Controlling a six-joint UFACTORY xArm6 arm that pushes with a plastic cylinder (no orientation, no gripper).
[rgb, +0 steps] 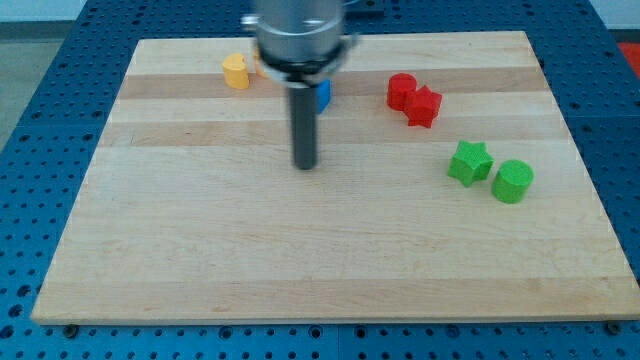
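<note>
Your tip (305, 166) sits on bare desk (200, 250), touching nothing, with no hand on this rod. Nearest is the blue block (323, 94), half hidden behind the rod toward the far edge. Yellow block (236, 72) far-left; 2 red blocks (402, 90) (424, 106) touching, green star (469, 162) and green cylinder (513, 181) near the right edge.

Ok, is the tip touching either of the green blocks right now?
No, my tip rests on bare wood well to the view's left of the green star and green cylinder, nearest the blue block.
</note>
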